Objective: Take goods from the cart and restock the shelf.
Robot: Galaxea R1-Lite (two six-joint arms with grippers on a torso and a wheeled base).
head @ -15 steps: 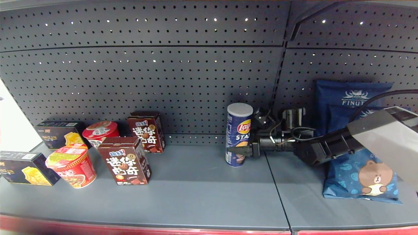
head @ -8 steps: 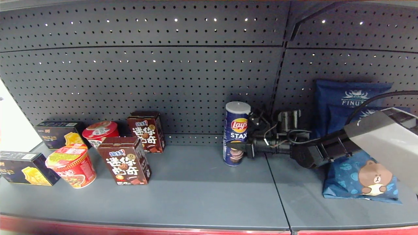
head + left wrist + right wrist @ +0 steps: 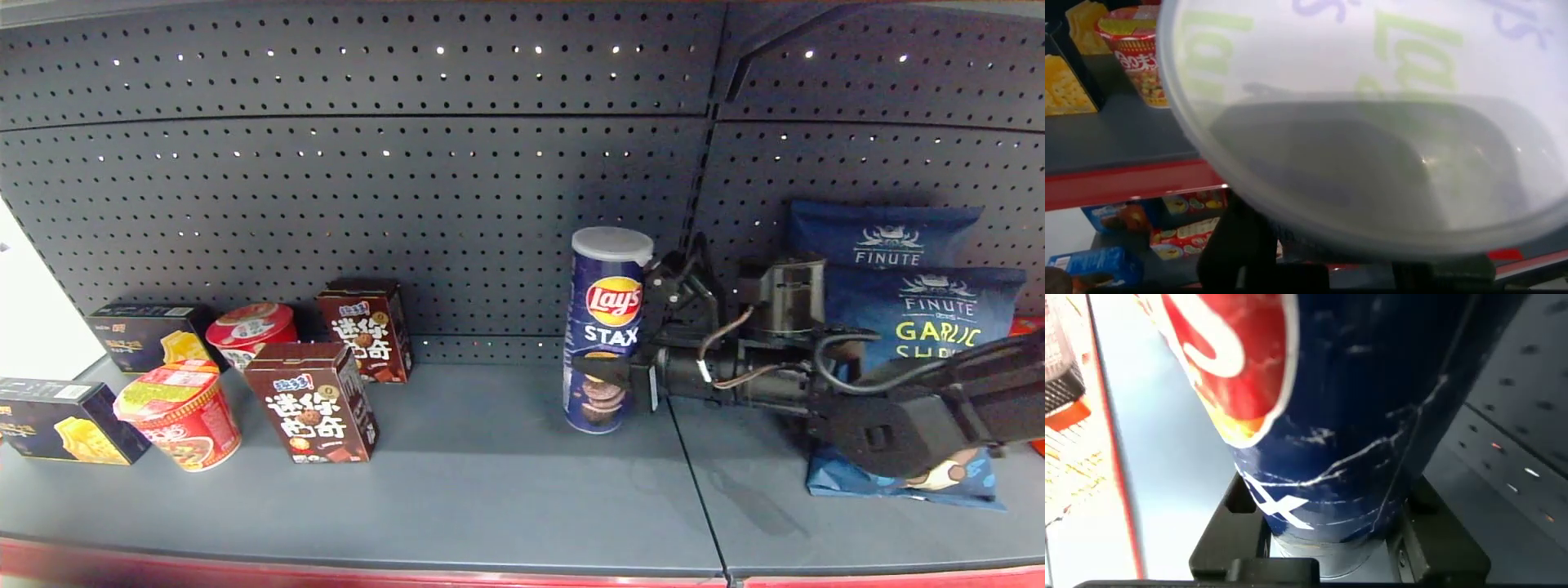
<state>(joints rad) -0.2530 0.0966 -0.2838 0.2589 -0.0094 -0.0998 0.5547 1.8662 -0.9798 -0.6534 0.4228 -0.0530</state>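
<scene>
Head view: the blue chips can (image 3: pixel 608 327) was seen upright on the shelf (image 3: pixel 490 498), just left of the seam between two grey shelf boards and in front of the pegboard back panel (image 3: pixel 408 204). Whether its base was touching the board could not be told. It was clamped low on its body by the right gripper (image 3: pixel 608 374), with the arm lying across from the right. In the right wrist view the black fingers (image 3: pixel 1229 531) were pressed against either side of the can.

To the left, well apart from the can, two brown biscuit boxes (image 3: pixel 310 404) were stood one behind the other. Two red noodle cups (image 3: pixel 180 416) and two dark boxes (image 3: pixel 69 420) were set beyond them towards the left end. On the right, two blue snack bags (image 3: pixel 922 302) were leaned against the back panel. The front bag had a bear print (image 3: pixel 898 482) on its lower part, partly covered by the arm.

In the left wrist view a clear-lidded can (image 3: pixel 1372 122) was held close before the camera. The left gripper (image 3: pixel 1339 265) was closed on it, with a dark finger at each side
</scene>
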